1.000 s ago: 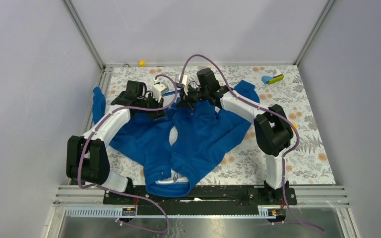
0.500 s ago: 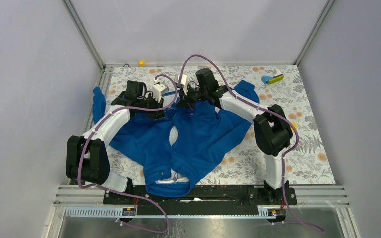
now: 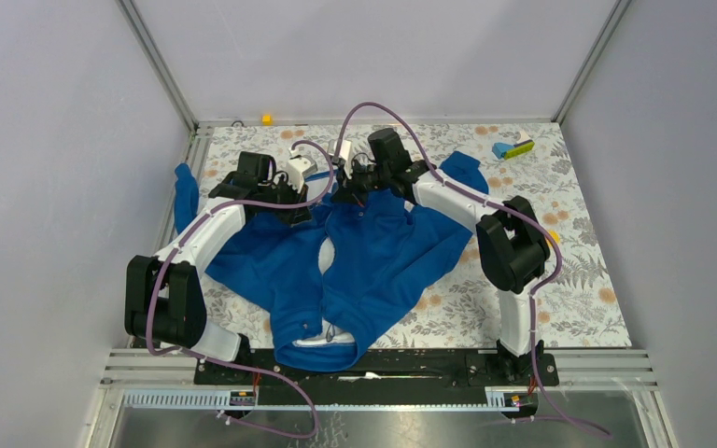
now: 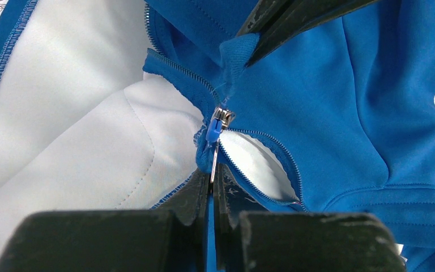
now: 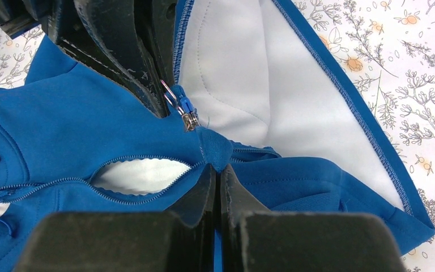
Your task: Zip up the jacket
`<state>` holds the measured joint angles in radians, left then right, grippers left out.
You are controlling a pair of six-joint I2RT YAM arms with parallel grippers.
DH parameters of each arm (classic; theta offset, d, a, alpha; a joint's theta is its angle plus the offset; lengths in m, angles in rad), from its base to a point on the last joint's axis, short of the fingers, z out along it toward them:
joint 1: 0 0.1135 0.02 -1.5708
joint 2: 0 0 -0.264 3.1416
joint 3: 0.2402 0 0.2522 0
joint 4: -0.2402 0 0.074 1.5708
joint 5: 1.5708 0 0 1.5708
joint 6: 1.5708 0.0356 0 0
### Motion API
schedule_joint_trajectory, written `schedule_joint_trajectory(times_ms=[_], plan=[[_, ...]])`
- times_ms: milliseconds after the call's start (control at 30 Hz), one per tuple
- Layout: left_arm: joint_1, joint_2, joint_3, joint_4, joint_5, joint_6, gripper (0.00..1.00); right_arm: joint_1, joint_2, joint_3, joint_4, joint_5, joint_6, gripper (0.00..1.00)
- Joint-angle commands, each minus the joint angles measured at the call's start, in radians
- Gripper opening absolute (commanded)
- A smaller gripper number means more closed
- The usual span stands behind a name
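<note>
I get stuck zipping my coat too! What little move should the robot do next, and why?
Probably the left gripper should draw the zipper pull gently toward itself, along the teeth. It is shut on the pull, the right gripper pinches the jacket just beyond the slider, and the teeth ahead gape open.

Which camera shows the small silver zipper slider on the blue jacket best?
Left wrist: the silver zipper slider sits centred and unobstructed. Right wrist shows it too, beside the left gripper. Top external: too small to see.
</note>
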<state>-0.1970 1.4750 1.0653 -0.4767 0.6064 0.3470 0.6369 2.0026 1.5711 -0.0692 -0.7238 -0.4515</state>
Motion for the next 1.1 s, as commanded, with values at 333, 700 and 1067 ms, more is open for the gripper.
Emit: schedule_joint_trajectory(times_ms=[333, 700, 1067], plan=[[0.003, -0.012, 0.040, 0.022, 0.050, 0.003, 0.00, 0.018, 0.016, 0.062, 0.006, -0.020, 0.005, 0.00], [0.002, -0.008, 0.042, 0.023, 0.062, 0.000, 0.00, 0.038, 0.020, 0.072, 0.019, -0.031, 0.015, 0.00], [0.002, -0.025, 0.033, 0.035, 0.087, 0.006, 0.00, 0.038, 0.007, 0.056, 0.111, -0.048, 0.084, 0.00]])
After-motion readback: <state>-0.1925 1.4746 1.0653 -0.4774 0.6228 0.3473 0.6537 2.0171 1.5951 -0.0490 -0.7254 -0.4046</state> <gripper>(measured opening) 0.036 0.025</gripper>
